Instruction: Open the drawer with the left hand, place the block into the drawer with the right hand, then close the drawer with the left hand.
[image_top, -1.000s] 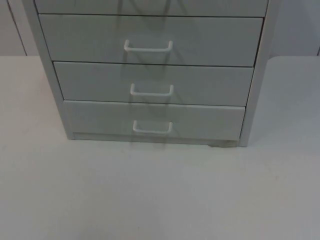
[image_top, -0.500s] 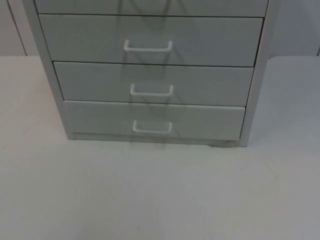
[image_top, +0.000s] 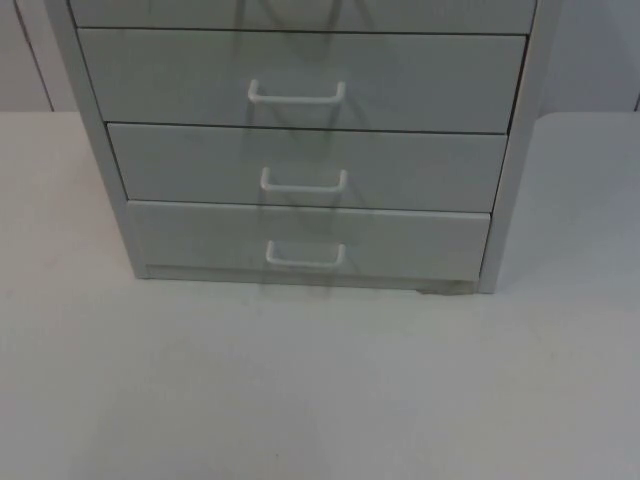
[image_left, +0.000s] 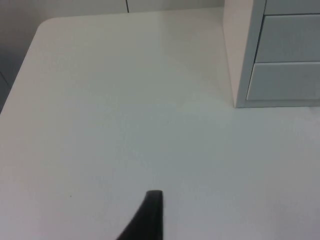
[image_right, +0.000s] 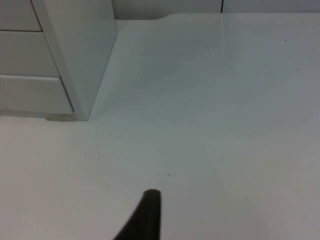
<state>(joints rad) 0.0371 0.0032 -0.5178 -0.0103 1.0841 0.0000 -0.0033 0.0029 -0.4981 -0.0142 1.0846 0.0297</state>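
A grey drawer cabinet (image_top: 300, 150) stands at the back middle of the white table. Three drawer fronts show, each with a white bow handle: upper (image_top: 297, 95), middle (image_top: 304, 181) and lowest (image_top: 305, 256). All three fronts sit closed in the frame. My left gripper (image_left: 150, 215) hangs above bare table to the left of the cabinet, whose left front corner (image_left: 242, 100) lies ahead of it. My right gripper (image_right: 147, 215) hangs above bare table to the right of the cabinet, near its right front corner (image_right: 80, 112). Nothing is seen at either gripper.
White table (image_top: 320, 390) stretches in front of the cabinet and on both sides of it. The grey partition wall (image_left: 75, 7) rises behind the table's far edge. The table's left edge (image_left: 20, 75) curves round at the back corner.
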